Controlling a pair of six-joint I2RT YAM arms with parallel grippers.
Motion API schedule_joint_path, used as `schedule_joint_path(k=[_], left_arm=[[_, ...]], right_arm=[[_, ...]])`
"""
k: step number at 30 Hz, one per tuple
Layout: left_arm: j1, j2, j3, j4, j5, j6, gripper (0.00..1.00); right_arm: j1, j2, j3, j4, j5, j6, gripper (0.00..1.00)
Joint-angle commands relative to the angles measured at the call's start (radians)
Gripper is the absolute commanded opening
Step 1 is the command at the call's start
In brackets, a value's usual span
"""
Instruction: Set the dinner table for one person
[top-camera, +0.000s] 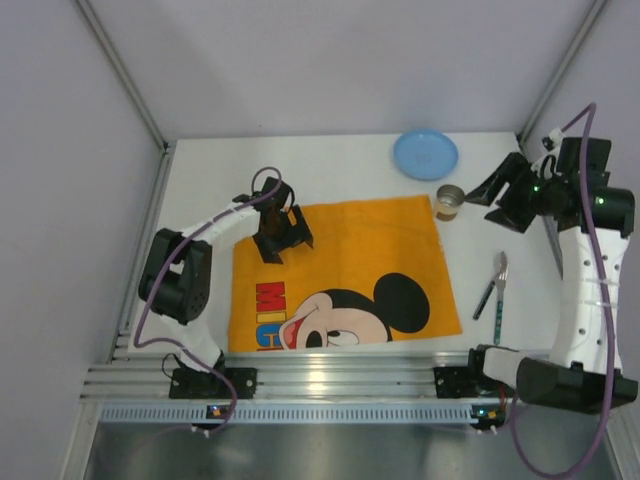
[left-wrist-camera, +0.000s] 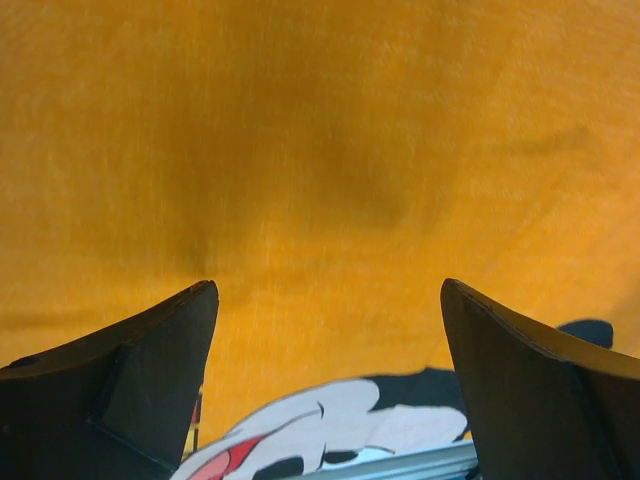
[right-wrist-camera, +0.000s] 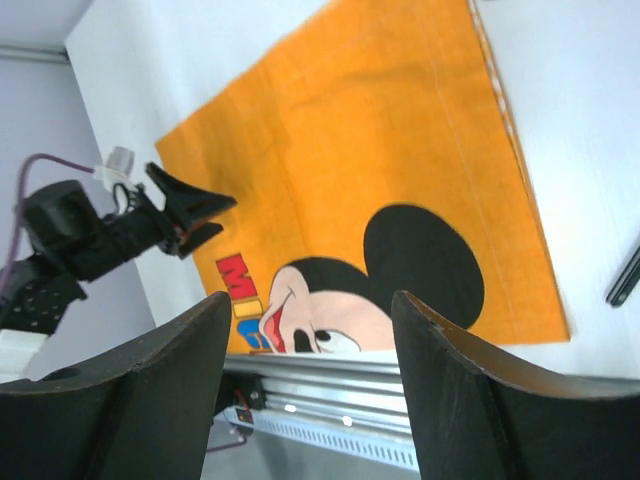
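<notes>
The white dinner table (top-camera: 340, 165) carries an orange cartoon-mouse placemat (top-camera: 345, 270) in its middle. My left gripper (top-camera: 283, 238) hovers open over the mat's far left part; in its wrist view its empty jaws (left-wrist-camera: 328, 285) frame orange cloth (left-wrist-camera: 320, 150) and part of the printed mouse. At the far right my right gripper (top-camera: 484, 193) stands open and empty, raised just right of a small metal cup (top-camera: 450, 201). The right wrist view looks down past its fingers (right-wrist-camera: 310, 300) onto the placemat (right-wrist-camera: 370, 150) and the left arm (right-wrist-camera: 90, 235).
A blue plate (top-camera: 425, 155) lies at the back right of the table. Cutlery with dark handles (top-camera: 494, 288) lies right of the mat, one handle tip showing at the frame edge (right-wrist-camera: 625, 280). Grey walls enclose the table; an aluminium rail (top-camera: 340, 375) runs along the near edge.
</notes>
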Motion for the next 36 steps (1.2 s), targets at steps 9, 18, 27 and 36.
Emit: schedule_joint_path(k=[9,18,27,36], left_arm=[[0.058,0.282,0.192,0.127,0.026,0.069,0.98],[0.118,0.268,0.264,0.088,0.126,0.096,0.98],[0.118,0.09,0.299,0.009,0.155,0.102,0.98],[0.122,-0.058,0.219,-0.022,0.152,0.12,0.98]], right_arm=[[0.01,0.493,0.475,-0.125,0.099,-0.086,0.65],[0.01,0.691,0.448,-0.053,0.244,-0.092,0.63],[0.021,0.859,0.4,0.076,0.264,-0.038,0.61],[0.081,1.049,0.5,0.131,0.307,0.006,0.42]])
